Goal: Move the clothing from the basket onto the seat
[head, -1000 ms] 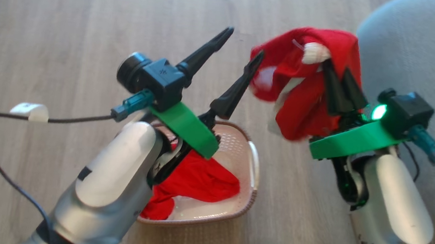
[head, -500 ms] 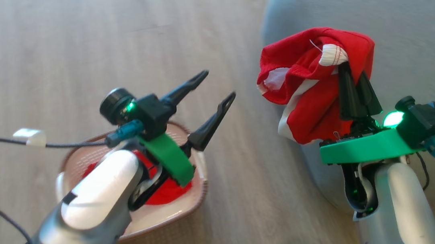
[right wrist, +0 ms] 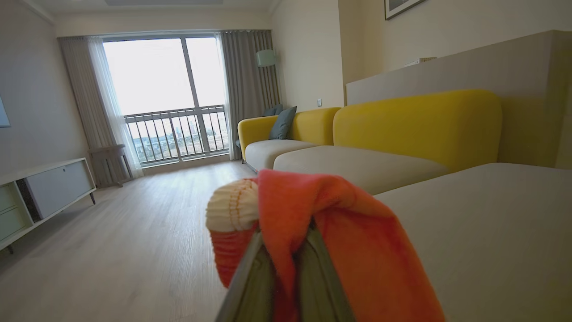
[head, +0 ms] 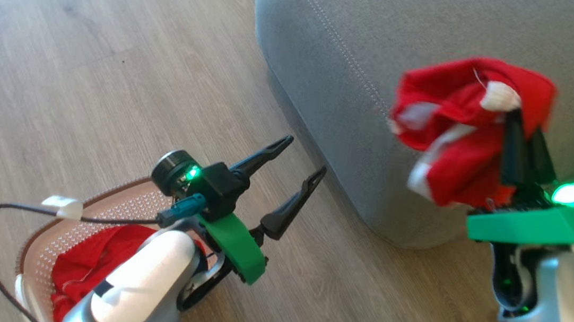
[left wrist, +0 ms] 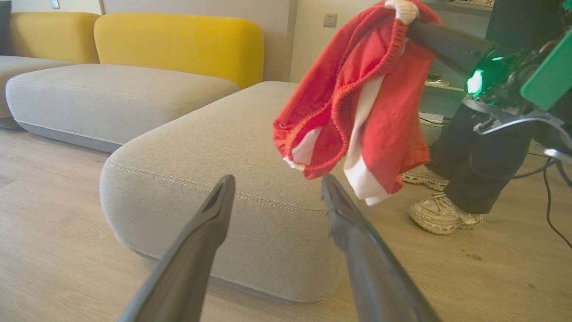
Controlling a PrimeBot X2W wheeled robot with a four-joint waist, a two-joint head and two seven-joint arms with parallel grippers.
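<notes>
By the rounded grey fabric seat (head: 330,53), crumpled red clothing (head: 447,162) pinched in right gripper (head: 524,124); left gripper (head: 306,154) spread wide.

place: home liv. rm | evid: yellow-backed sofa (right wrist: 415,129), balcony window (right wrist: 152,76) w/ curtains (right wrist: 246,80), wood floor (right wrist: 134,250), low sideboard (right wrist: 49,188)

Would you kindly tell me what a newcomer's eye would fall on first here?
The red garment with white trim, held aloft in the shut right end effector near the grey seat. Then the left end effector, fingers spread above the floor, and more red clothing in the cream basket at the head view's lower left.
</notes>
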